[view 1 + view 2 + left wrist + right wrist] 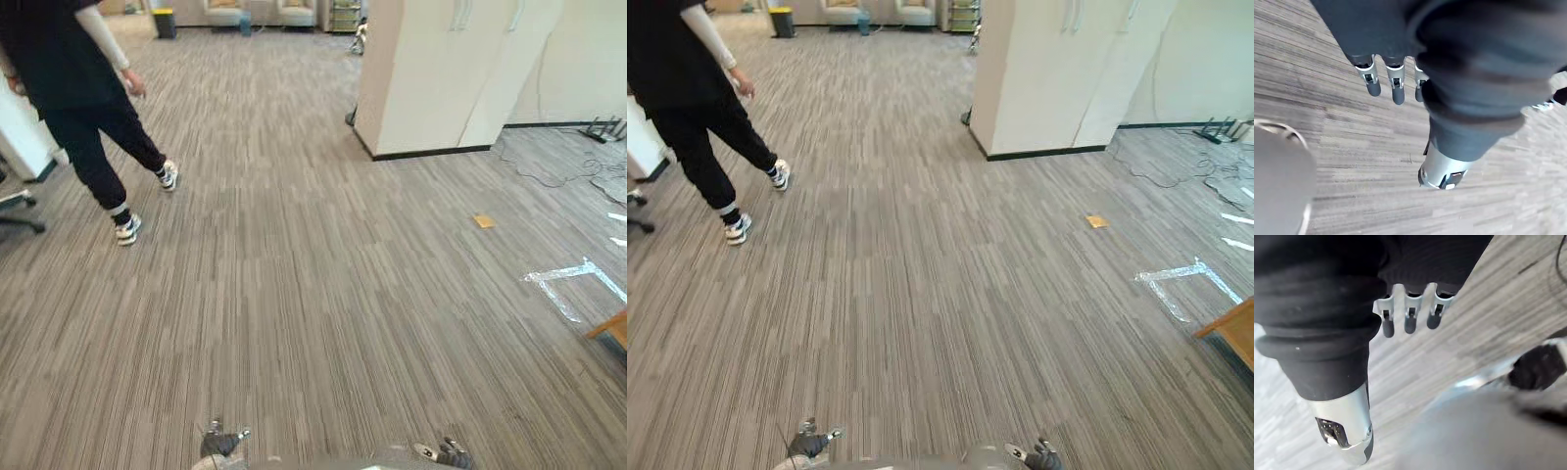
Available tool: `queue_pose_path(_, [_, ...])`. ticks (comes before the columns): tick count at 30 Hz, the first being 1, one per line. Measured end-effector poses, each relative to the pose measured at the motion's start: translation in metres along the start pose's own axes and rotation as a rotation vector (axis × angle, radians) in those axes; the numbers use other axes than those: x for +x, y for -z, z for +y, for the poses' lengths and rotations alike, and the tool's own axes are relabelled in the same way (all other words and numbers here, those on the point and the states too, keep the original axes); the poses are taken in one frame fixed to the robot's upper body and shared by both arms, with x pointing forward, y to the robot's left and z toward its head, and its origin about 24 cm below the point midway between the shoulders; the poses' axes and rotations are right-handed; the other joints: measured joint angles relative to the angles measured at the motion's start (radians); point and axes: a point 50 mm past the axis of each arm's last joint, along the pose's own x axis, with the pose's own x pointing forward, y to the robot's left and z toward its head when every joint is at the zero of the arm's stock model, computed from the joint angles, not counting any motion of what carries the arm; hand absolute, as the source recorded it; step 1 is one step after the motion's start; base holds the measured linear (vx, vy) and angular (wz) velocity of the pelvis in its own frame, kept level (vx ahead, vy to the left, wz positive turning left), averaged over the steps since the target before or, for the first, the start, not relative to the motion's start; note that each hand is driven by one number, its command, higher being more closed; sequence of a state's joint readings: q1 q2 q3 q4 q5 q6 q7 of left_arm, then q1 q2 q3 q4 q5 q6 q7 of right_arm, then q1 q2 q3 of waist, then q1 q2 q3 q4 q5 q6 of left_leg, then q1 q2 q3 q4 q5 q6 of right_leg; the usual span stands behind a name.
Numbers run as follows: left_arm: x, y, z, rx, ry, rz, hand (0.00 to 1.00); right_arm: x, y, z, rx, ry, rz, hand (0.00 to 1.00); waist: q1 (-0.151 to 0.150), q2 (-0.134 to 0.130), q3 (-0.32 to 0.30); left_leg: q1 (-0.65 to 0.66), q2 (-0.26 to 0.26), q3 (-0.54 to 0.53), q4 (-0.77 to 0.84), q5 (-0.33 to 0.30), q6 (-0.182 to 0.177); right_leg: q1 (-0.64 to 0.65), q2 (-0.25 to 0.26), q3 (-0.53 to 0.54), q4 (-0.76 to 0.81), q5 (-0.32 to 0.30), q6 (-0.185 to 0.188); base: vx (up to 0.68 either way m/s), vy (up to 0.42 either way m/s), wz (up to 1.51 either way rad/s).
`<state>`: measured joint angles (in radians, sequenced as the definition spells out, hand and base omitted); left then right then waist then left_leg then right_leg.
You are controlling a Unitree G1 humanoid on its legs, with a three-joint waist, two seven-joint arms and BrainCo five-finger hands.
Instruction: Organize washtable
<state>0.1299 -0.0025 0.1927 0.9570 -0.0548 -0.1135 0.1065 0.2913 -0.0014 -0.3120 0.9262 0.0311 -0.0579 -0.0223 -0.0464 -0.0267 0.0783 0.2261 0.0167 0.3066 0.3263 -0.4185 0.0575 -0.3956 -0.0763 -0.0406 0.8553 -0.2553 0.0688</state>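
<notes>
Over grey striped carpet floor [313, 323], the left hand [1397, 90] and right hand [1408, 320] are hanging slack-fingered and empty, likely needing a walk to the washtable.

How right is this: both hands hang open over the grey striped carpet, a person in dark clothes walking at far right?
Wrong side: the left eye view shows the person in dark clothes at far left. Left hand and right hand hang open over the grey striped carpet.
</notes>
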Motion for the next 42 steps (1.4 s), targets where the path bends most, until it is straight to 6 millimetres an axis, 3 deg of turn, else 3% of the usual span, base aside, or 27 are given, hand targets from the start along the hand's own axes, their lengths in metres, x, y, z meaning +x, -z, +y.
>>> queue_pose_path(2, [-0.001,-0.003,-0.015,0.015,0.041,-0.011,0.00,-0.004,0.011,-0.001,-0.006,-0.001,0.040,0.00,-0.002,0.000,-0.001,0.072,-0.005,-0.036,-0.059,-0.015,-0.024,-0.017,-0.007,0.000,-0.346,0.087,-0.037,0.48,-0.089,0.75])
queue_pose_path(4, [-0.003,0.002,-0.021,0.009,0.052,0.001,0.00,-0.004,0.013,-0.001,-0.031,-0.013,0.055,0.00,-0.020,0.014,-0.008,0.107,0.005,-0.096,-0.081,-0.016,-0.038,-0.018,0.019,0.012,-0.343,0.189,-0.055,0.62,-0.167,0.73])
queue_pose_path(6, [-0.003,0.000,-0.022,-0.011,0.046,-0.012,0.00,-0.001,0.007,-0.010,-0.051,0.006,0.048,0.00,-0.011,0.037,-0.011,0.019,0.069,-0.155,0.169,0.013,-0.074,-0.011,0.045,0.003,-0.260,0.127,-0.043,0.69,-0.213,0.26])
queue_pose_path(7, [-0.003,0.001,-0.021,-0.034,0.036,-0.006,0.00,-0.001,0.006,-0.013,-0.054,0.011,0.044,0.00,-0.009,0.052,-0.006,-0.020,0.089,-0.166,0.271,0.045,-0.069,0.004,0.055,0.001,-0.254,0.105,-0.047,0.60,-0.166,-0.15])
queue_pose_path(8, [-0.003,0.002,-0.020,-0.065,0.021,0.003,0.00,-0.001,0.005,-0.017,-0.051,0.020,0.042,0.00,-0.010,0.076,0.005,-0.110,0.126,-0.188,0.484,0.185,-0.065,0.045,0.078,-0.013,-0.254,0.070,-0.062,0.61,-0.140,-0.29])
queue_pose_path(9, [-0.004,0.007,-0.010,-0.109,-0.023,0.021,0.00,-0.001,0.006,-0.019,-0.054,0.024,0.047,0.00,-0.006,0.086,0.010,-0.187,0.162,-0.183,0.648,0.458,-0.078,0.113,0.100,-0.008,-0.283,0.041,-0.079,0.61,-0.132,-0.38])
queue_pose_path(10, [-0.005,0.010,-0.005,-0.129,-0.044,0.030,0.00,-0.001,0.005,-0.019,-0.053,0.023,0.045,0.00,0.003,0.076,0.016,-0.215,0.188,-0.168,0.714,0.583,-0.077,0.152,0.110,0.006,-0.303,0.029,-0.089,0.74,-0.104,-0.47])
queue_pose_path(11, [-0.005,0.012,0.004,-0.144,-0.073,0.035,0.00,-0.002,0.006,-0.021,-0.051,0.029,0.049,0.00,0.014,0.083,0.018,-0.291,0.249,-0.140,0.857,0.529,-0.047,0.231,0.130,0.021,-0.347,0.014,-0.113,0.49,-0.047,-0.32])
queue_pose_path(12, [-0.006,0.015,0.006,-0.141,-0.078,0.039,0.00,-0.002,0.007,-0.021,-0.052,0.031,0.053,0.00,0.017,0.080,0.019,-0.332,0.264,-0.135,0.909,0.484,-0.033,0.270,0.132,0.029,-0.371,0.006,-0.114,0.59,-0.022,-0.32])
queue_pose_path(14, [-0.007,0.011,0.014,-0.143,-0.086,0.008,0.00,-0.002,0.009,-0.022,-0.054,0.050,0.068,0.00,0.049,0.063,0.017,-0.480,0.258,-0.122,0.915,0.352,-0.046,0.397,0.111,0.071,-0.463,-0.031,-0.113,0.57,0.060,-0.35])
queue_pose_path(17, [-0.006,0.004,0.017,-0.134,-0.081,-0.030,0.00,-0.002,0.012,-0.028,-0.083,0.072,0.102,0.00,0.064,0.057,0.018,-0.589,0.244,-0.046,0.649,0.271,-0.090,0.499,0.070,0.099,-0.515,-0.095,-0.085,0.55,0.172,-0.21])
queue_pose_path(19, [-0.007,0.005,0.019,-0.142,-0.086,-0.027,0.00,0.001,0.005,-0.029,-0.086,0.073,0.081,0.00,0.063,0.055,0.014,-0.595,0.201,0.010,0.214,0.296,-0.104,0.593,0.025,0.116,-0.570,-0.149,-0.055,0.72,0.364,-0.26])
queue_pose_path(20, [-0.007,0.005,0.023,-0.155,-0.096,-0.030,0.00,0.003,0.001,-0.025,-0.080,0.066,0.069,0.00,0.068,0.041,0.008,-0.591,0.176,0.009,0.208,0.330,-0.039,0.609,0.004,0.134,-0.573,-0.167,-0.050,0.67,0.319,-0.32])
queue_pose_path(21, [-0.007,0.007,0.031,-0.136,-0.111,-0.025,0.00,0.004,-0.001,-0.013,-0.068,0.028,0.065,0.00,0.060,0.013,-0.031,-0.581,0.133,0.036,0.217,0.270,-0.042,0.605,-0.030,0.177,-0.565,-0.159,-0.085,0.54,0.235,-0.27])
queue_pose_path(22, [-0.007,0.008,0.031,-0.137,-0.114,-0.018,0.00,0.006,-0.007,-0.003,-0.058,-0.004,0.043,0.00,0.063,0.001,-0.050,-0.583,0.126,0.038,0.244,0.229,-0.023,0.583,-0.033,0.211,-0.522,-0.122,-0.069,0.67,0.314,-0.06])
queue_pose_path(24, [-0.008,0.012,0.036,-0.128,-0.123,-0.002,0.00,0.006,-0.004,0.003,-0.020,-0.020,0.032,0.00,0.061,-0.013,-0.071,-0.573,0.086,0.037,0.280,0.171,0.023,0.539,-0.056,0.243,-0.362,-0.091,-0.011,0.58,0.292,0.25])
queue_pose_path(25, [-0.006,0.010,0.038,-0.111,-0.120,-0.002,0.00,0.005,-0.001,0.004,0.005,-0.019,0.040,0.00,0.057,-0.038,-0.077,-0.551,0.059,0.038,0.291,0.140,0.039,0.500,-0.059,0.259,-0.238,-0.058,0.044,0.60,0.223,0.44])
queue_pose_path(27, [-0.003,0.008,0.039,-0.056,-0.106,0.017,0.00,0.005,0.005,0.004,0.020,-0.024,0.068,0.00,0.056,-0.045,-0.062,-0.440,0.007,0.040,0.276,0.064,0.054,0.392,-0.035,0.323,0.110,0.197,0.207,0.61,0.187,0.23])
queue_pose_path(28, [-0.003,0.010,0.040,-0.044,-0.103,0.022,0.00,0.004,0.005,0.003,0.028,-0.021,0.071,0.00,0.051,-0.037,-0.053,-0.404,0.005,0.041,0.266,0.054,0.055,0.361,-0.035,0.316,0.196,0.212,0.196,0.49,0.116,0.01])
queue_pose_path(30, [-0.004,0.016,0.035,-0.031,-0.087,0.055,0.00,0.005,-0.001,0.001,0.027,-0.016,0.037,0.00,0.022,-0.020,-0.039,-0.251,0.002,0.043,0.168,0.046,0.055,0.222,-0.028,0.204,0.391,0.163,0.107,0.43,0.069,-0.13])
queue_pose_path(32, [-0.005,0.019,0.026,-0.025,-0.060,0.067,0.00,0.004,-0.004,0.000,0.028,-0.012,0.013,0.00,0.008,0.001,-0.032,-0.139,0.010,0.045,0.064,0.053,0.039,0.131,-0.020,0.119,0.359,0.087,0.054,0.37,0.035,-0.16])
queue_pose_path(35, [-0.005,0.019,0.016,-0.032,-0.036,0.066,0.00,0.002,-0.001,-0.001,0.037,-0.007,0.008,0.00,0.005,0.002,-0.017,-0.027,0.028,0.050,-0.016,0.059,0.008,0.092,-0.031,-0.008,0.030,0.024,0.006,0.38,-0.012,0.06])
queue_pose_path(37, [-0.006,0.020,0.015,-0.037,-0.036,0.069,0.00,0.001,0.002,-0.001,0.032,-0.008,0.017,0.00,0.005,0.002,-0.017,0.021,0.036,0.049,-0.054,0.042,-0.026,0.093,-0.031,-0.082,-0.241,0.057,-0.034,0.41,-0.096,0.23])
queue_pose_path(38, [-0.007,0.022,0.016,-0.037,-0.039,0.073,0.00,0.001,0.003,0.000,0.016,-0.009,0.022,0.00,0.007,-0.001,-0.019,0.040,0.032,0.037,-0.063,0.031,-0.051,0.096,-0.024,-0.096,-0.334,0.113,-0.065,0.41,-0.122,0.24])
queue_pose_path(39, [-0.007,0.023,0.016,-0.038,-0.041,0.074,0.00,0.000,0.005,0.001,0.000,-0.015,0.027,0.00,0.004,-0.003,-0.017,0.049,0.031,0.022,-0.052,0.025,-0.064,0.098,-0.018,-0.088,-0.334,0.160,-0.065,0.45,-0.149,0.29])
queue_pose_path(41, [-0.007,0.021,0.013,-0.088,-0.051,0.064,0.00,0.002,0.002,-0.004,-0.049,-0.012,0.033,0.00,0.011,0.013,-0.012,-0.060,0.099,-0.044,0.245,0.067,-0.129,0.142,-0.001,-0.100,-0.323,0.098,-0.068,0.47,-0.213,0.14])
queue_pose_path(42, [-0.007,0.019,0.013,-0.113,-0.062,0.056,0.00,0.002,-0.002,-0.007,-0.061,-0.009,0.023,0.00,0.016,0.026,-0.002,-0.141,0.134,-0.084,0.428,0.127,-0.140,0.166,0.020,-0.105,-0.333,0.081,-0.079,0.39,-0.208,-0.08])
